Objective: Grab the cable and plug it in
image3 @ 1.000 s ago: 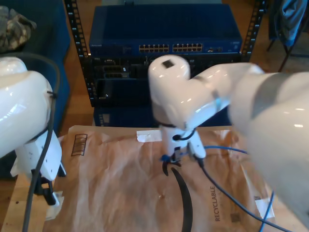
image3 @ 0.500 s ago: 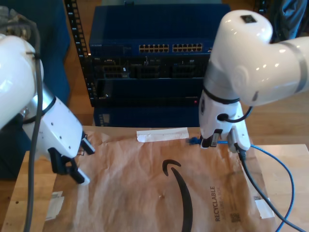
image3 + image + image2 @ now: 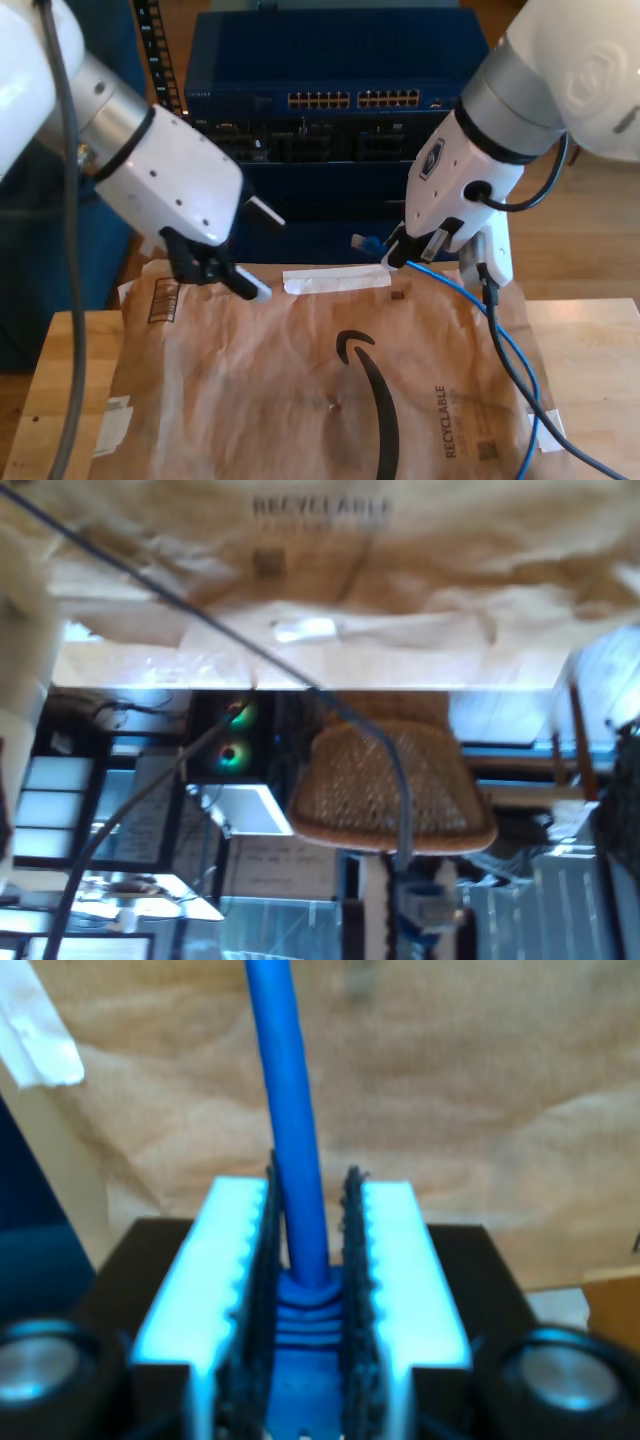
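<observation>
The blue cable [image 3: 497,340] trails from the exterior view's lower right, over the brown paper, up to my second gripper [image 3: 392,252]. That gripper is shut on the cable's plug end, and the blue tip [image 3: 370,243] sticks out toward my first gripper. In the second wrist view the cable [image 3: 290,1110] runs straight out from between the closed white fingers [image 3: 235,1270], with the blue boot [image 3: 305,1300] clamped in them. My first gripper [image 3: 250,250] hangs open over the paper's far edge at the exterior view's left, holding nothing. A thin stretch of cable [image 3: 398,780] shows blurred in the first wrist view.
A blue network switch [image 3: 240,60] with two rows of ports [image 3: 352,99] sits in a black rack behind the table. Brown packing paper [image 3: 300,400] covers the wooden table [image 3: 600,350]. A strip of white tape [image 3: 335,280] lies on its far edge. A dark grey arm cable [image 3: 505,350] hangs beside the blue one.
Both arms swung up and toward the rack. My second gripper carried the plug end off the paper to just in front of the rack. My first gripper rose toward the paper's far edge.
</observation>
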You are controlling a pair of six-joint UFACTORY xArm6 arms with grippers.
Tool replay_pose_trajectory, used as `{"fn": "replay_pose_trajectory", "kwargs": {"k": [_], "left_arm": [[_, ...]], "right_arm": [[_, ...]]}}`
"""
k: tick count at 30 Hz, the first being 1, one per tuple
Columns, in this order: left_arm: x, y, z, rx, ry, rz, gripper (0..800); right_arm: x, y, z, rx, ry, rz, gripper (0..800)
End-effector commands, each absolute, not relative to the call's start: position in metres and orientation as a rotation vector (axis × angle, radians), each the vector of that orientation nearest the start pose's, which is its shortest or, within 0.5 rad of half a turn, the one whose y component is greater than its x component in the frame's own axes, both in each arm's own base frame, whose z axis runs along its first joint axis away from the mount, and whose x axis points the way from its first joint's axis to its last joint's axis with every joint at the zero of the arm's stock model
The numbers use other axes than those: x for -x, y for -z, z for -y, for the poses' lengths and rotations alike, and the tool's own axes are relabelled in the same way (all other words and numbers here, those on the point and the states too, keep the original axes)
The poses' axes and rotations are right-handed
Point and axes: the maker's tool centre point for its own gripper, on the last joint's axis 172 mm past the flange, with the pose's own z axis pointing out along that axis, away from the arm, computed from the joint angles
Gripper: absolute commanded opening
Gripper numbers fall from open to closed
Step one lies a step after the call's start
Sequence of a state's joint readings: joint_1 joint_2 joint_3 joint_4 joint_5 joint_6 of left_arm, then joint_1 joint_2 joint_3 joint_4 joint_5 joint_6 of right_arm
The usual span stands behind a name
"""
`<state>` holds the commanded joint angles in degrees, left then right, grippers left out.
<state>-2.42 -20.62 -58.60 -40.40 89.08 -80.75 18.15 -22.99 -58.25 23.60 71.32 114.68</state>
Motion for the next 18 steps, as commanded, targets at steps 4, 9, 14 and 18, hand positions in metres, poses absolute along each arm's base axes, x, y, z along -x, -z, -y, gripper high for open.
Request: {"fn": "replay_pose_trajectory", "kwargs": {"k": [4,9,14,18], "left_arm": [[-0.339,-0.363,0.203,2.619,-1.021,2.192,800],[-0.35,-0.367,0.203,2.623,-1.004,2.216,800],[-0.368,-0.383,0.209,2.672,-0.983,2.288,800],[-0.374,-0.405,0.219,2.715,-1.034,2.304,800]], "right_arm": [[-0.363,-0.362,-0.223,1.725,-0.437,-2.136,2],[-0.363,-0.375,-0.224,1.711,-0.429,-2.111,3],[-0.366,-0.397,-0.223,1.664,-0.432,-2.082,2],[-0.368,-0.412,-0.218,1.591,-0.468,-2.074,2]]}}
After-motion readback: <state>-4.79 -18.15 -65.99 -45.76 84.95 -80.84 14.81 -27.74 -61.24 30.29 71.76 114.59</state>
